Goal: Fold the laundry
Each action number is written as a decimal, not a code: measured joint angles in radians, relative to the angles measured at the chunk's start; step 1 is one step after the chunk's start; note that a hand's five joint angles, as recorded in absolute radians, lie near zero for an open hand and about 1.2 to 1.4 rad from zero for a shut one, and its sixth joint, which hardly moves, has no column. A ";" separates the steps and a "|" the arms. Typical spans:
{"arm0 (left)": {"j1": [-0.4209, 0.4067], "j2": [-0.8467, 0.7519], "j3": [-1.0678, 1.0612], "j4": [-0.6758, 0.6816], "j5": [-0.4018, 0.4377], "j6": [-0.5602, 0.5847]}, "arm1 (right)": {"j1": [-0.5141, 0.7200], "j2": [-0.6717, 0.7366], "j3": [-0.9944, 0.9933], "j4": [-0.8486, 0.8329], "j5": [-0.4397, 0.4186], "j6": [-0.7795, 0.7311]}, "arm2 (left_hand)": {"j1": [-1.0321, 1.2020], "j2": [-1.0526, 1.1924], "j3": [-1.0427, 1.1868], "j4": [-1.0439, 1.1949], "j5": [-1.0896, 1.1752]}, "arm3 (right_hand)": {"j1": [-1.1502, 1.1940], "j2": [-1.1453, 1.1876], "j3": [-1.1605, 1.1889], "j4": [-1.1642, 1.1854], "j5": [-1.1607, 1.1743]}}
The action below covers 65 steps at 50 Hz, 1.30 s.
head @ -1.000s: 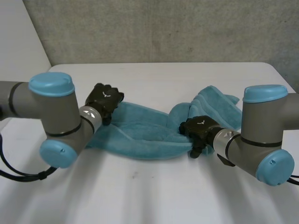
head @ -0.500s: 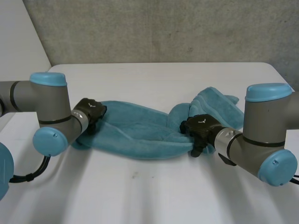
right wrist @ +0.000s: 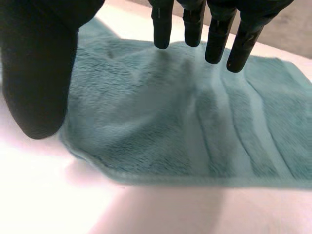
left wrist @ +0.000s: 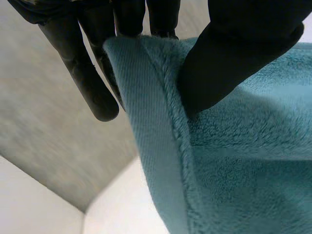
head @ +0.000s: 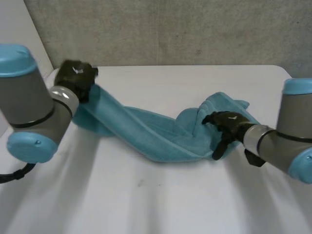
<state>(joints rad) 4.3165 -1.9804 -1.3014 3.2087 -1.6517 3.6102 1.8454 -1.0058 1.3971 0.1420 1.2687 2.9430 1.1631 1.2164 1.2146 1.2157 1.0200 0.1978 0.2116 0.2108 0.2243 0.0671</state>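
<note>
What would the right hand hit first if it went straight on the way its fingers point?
The teal towel. The right hand has straight fingers aimed down at the cloth just past their tips, with the white table beneath it. Whether they already touch the cloth is unclear.

Pinches teal plush towel [head: 146, 134] with black left hand [head: 74, 78], raised at upper left; holds black right hand [head: 228, 123] mid-right, fingers straight, thumb spread wide.
</note>
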 measured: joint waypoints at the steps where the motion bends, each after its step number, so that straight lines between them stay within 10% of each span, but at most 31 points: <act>1: -0.002 0.045 -0.020 0.016 0.002 -0.035 | -0.035 -0.006 0.007 0.006 -0.024 0.034 | 0.000 0.000 0.000 0.000 0.000 | 0.000 0.000 0.000 0.000 0.000; 14: -0.018 0.308 -0.047 0.021 0.033 -0.286 | -0.147 -0.056 0.085 0.014 -0.165 0.192 | 0.002 0.001 0.000 0.000 0.000 | 0.000 0.000 0.000 0.000 0.000; 34: -0.072 0.437 0.065 0.029 0.068 -0.418 | -0.010 -0.054 0.166 -0.200 -0.136 0.221 | 0.005 0.001 0.001 0.001 0.004 | 0.009 0.012 0.013 0.006 0.005; 36: -0.073 0.440 0.061 0.029 0.067 -0.419 | 0.009 -0.020 0.140 -0.266 -0.090 0.220 | 0.005 0.001 0.001 0.001 0.004 | 0.551 0.639 0.602 0.589 0.554; 39: -0.069 0.440 0.046 0.029 0.067 -0.419 | 0.015 0.018 0.103 -0.326 -0.024 0.217 | 0.005 0.001 0.001 0.001 0.004 | 0.769 0.926 0.915 0.906 0.867; 45: -0.036 0.432 0.004 0.030 0.068 -0.417 | -0.006 -0.012 0.029 -0.367 0.047 0.180 | 0.005 0.001 0.001 0.001 0.004 | 0.778 0.961 0.969 0.963 0.910; 65: 0.192 0.250 -0.084 0.030 0.106 -0.410 | -0.190 -0.445 -0.288 0.267 -0.147 -0.270 | 0.005 0.001 0.001 0.001 0.004 | 0.778 0.961 0.971 0.963 0.913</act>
<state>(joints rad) 4.5089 -1.7302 -1.3850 3.2388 -1.5455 3.2004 1.6553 -1.4507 1.1088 0.4087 1.1221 2.6729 1.1682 1.2176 1.2160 1.2168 1.0239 0.9760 1.1731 1.1816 1.1876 0.9797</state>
